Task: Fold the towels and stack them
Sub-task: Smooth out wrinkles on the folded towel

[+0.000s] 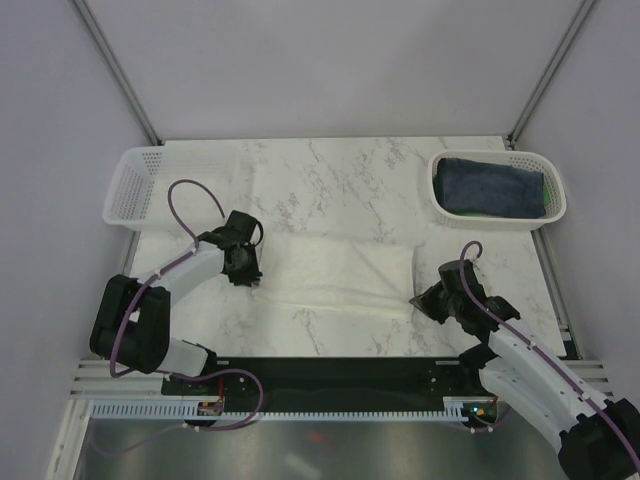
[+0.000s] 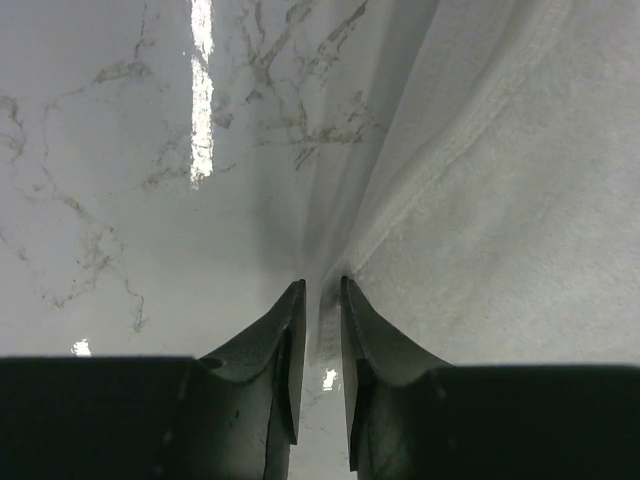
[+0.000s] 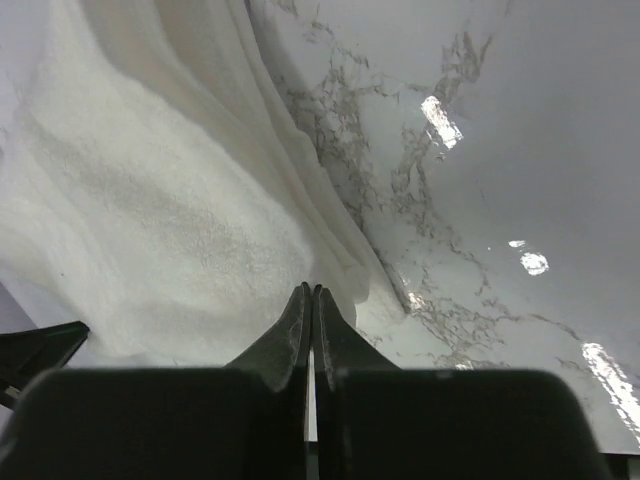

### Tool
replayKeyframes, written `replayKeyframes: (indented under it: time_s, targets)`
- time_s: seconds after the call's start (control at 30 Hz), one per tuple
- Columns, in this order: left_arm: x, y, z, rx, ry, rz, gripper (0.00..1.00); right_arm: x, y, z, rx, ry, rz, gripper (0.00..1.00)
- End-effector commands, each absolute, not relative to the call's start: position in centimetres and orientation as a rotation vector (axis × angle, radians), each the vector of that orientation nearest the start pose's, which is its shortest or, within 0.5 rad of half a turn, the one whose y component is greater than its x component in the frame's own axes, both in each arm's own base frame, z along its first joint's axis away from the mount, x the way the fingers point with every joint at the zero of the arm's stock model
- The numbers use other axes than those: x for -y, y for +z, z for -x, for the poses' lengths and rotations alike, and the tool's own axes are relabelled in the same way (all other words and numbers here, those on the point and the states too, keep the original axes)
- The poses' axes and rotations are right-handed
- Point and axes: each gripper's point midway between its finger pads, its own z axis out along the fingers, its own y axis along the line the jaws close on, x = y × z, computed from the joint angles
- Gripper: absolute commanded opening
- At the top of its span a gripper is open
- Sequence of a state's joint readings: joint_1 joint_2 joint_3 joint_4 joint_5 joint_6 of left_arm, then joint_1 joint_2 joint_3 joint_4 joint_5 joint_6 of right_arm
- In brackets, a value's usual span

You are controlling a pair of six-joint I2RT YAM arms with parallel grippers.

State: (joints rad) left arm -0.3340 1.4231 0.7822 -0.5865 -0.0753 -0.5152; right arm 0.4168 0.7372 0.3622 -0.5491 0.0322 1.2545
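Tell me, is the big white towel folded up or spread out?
Folded up: the white towel lies doubled over on the table.

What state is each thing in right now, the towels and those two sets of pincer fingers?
Cream towel: folded in half on the table.
Navy towel: folded, in the right basket.
Green towel: under the navy one, mostly hidden.
Left fingers: closed on the cream towel's left edge.
Right fingers: shut on its near right corner.

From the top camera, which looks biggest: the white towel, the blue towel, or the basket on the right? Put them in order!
Largest to smallest:
1. white towel, folded in half
2. right basket
3. blue towel, folded and fitting inside that basket
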Motion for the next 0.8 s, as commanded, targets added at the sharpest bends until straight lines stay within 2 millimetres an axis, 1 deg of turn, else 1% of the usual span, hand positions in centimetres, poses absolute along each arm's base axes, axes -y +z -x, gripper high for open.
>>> replayKeyframes:
  time_s: [0.0,0.03,0.1,0.13,0.2,0.23,0.27,0.3,0.33,0.37,0.4,0.47,0.5,0.53,0.57,0.6,0.63,0.67,0.7,0.77]
  targets:
    - [7.5,1.9,-24.7,-2.756,0.036,0.314,0.26,-10.2,5.5,-18.9,-2.335,0.526,-1.022,0.00]
    - [7.3,2.0,-24.8,-2.748,0.050,0.317,0.24,-9.8,5.4,-18.7,-2.344,0.492,-0.992,0.00]
    - [7.1,2.3,-25.0,-2.732,0.061,0.320,0.24,-9.1,5.4,-18.4,-2.354,0.433,-0.977,0.00]
    - [7.1,2.4,-25.1,-2.729,0.062,0.316,0.27,-8.7,5.5,-18.5,-2.346,0.409,-0.967,0.00]
    - [7.8,3.2,-25.6,-2.719,0.012,0.295,0.38,-8.6,6.2,-18.7,-2.351,0.393,-0.909,0.01]
    - [8.0,3.5,-25.6,-2.721,-0.010,0.281,0.49,-8.8,6.6,-18.9,-2.356,0.404,-0.875,0.04]
    - [8.3,3.8,-25.7,-2.719,-0.028,0.261,0.52,-8.9,7.8,-19.4,-2.350,0.404,-0.808,0.21]
    - [8.6,4.3,-25.8,-2.718,-0.057,0.246,0.55,-8.8,8.3,-19.6,-2.353,0.389,-0.787,0.31]
    - [8.7,5.0,-26.0,-2.697,-0.065,0.237,0.60,-8.7,8.8,-19.9,-2.348,0.374,-0.765,0.39]
    - [8.1,5.4,-25.9,-2.693,-0.025,0.233,0.62,-8.6,10.2,-20.6,-2.329,0.359,-0.712,0.49]
    - [7.9,6.6,-26.6,-2.663,-0.013,0.237,0.63,-8.5,10.8,-21.0,-2.314,0.347,-0.693,0.53]
    - [7.2,8.6,-27.2,-2.605,0.024,0.253,0.64,-8.5,12.3,-22.2,-2.279,0.336,-0.650,0.61]
    - [7.5,10.1,-28.0,-2.562,-0.001,0.254,0.64,-8.8,12.8,-23.0,-2.263,0.337,-0.613,0.63]
    - [7.8,11.2,-28.5,-2.532,-0.027,0.256,0.63,-9.0,13.0,-23.5,-2.262,0.336,-0.583,0.64]
    - [9.2,12.6,-28.8,-2.508,-0.135,0.230,0.63,-9.7,13.0,-24.5,-2.269,0.345,-0.551,0.66]
    - [10.7,14.2,-30.0,-2.446,-0.238,0.197,0.63,-9.9,12.8,-25.1,-2.279,0.343,-0.530,0.66]
    - [12.0,15.0,-30.6,-2.409,-0.331,0.165,0.63,-10.0,12.4,-25.5,-2.305,0.321,-0.469,0.66]
    - [13.3,15.5,-30.8,-2.385,-0.420,0.134,0.63,-10.3,12.4,-26.0,-2.318,0.316,-0.440,0.66]
    - [15.4,15.8,-31.2,-2.353,-0.561,0.068,0.63,-10.2,11.1,-26.6,-2.364,0.283,-0.422,0.67]
    - [16.4,15.1,-31.4,-2.360,-0.619,0.045,0.63,-10.1,10.2,-27.6,-2.390,0.265,-0.371,0.67]
